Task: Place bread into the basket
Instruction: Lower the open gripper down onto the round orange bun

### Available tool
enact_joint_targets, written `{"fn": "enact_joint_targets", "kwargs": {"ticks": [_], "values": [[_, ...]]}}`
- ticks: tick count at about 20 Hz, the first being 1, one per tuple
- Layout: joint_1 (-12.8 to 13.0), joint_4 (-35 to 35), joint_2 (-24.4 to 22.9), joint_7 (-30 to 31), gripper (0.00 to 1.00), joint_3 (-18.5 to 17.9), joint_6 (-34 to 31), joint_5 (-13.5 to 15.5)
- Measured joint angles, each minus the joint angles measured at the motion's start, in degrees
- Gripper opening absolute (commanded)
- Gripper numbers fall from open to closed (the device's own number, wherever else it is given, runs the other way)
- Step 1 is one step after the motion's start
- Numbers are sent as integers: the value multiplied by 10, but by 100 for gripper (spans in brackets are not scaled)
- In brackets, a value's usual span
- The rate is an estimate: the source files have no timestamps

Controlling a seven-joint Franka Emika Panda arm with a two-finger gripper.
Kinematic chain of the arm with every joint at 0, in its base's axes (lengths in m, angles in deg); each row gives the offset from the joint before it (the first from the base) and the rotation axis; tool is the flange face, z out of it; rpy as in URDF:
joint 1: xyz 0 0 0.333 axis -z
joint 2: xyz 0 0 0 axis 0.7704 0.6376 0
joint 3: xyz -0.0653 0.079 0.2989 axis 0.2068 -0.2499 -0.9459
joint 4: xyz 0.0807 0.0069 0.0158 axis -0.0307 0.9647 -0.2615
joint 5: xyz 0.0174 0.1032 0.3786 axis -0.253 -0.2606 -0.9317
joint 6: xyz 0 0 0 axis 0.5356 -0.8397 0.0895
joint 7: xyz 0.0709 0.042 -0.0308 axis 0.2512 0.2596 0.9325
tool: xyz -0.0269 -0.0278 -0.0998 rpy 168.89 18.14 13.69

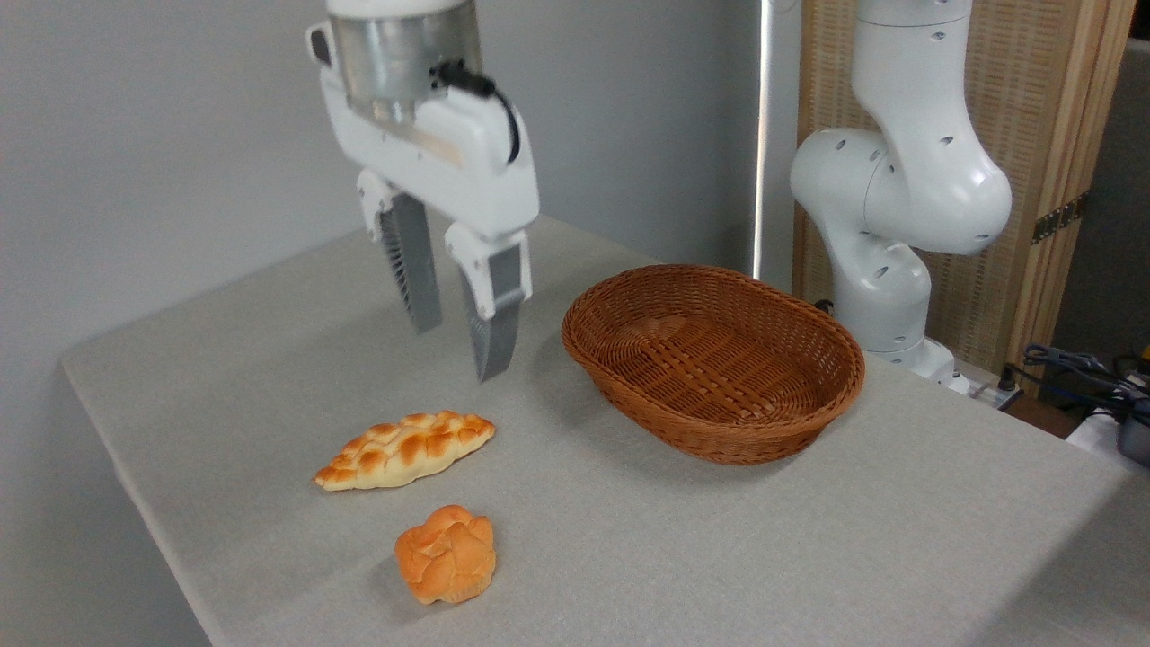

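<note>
My fingers (456, 346) hang in the air, spread apart with a clear gap between them, and there's nothing in my grip. Taking the basket (714, 359) as my marker: I'm off to its left, tips pointing down at the grey surface (898, 539), not touching anything. The basket is oval, brown wicker, sitting flat with nothing in it. The bun (446, 553), round, knotted and glossy orange, lies on the surface well to the basket's lower left, close to the near edge. Between the bun and my fingers lies the loaf (404, 449), long, braided and pale at the sides, just beyond the bun and apart from it. My arm's base (889, 279) stands behind the basket's right end.
</note>
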Motion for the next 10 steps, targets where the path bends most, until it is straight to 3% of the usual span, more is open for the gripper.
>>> {"fn": "enact_joint_targets", "kwargs": {"ticks": [6,10], "values": [[1,48,43,-1,100,0,135,0],[1,123,44,-1,100,3,216,-46]]}}
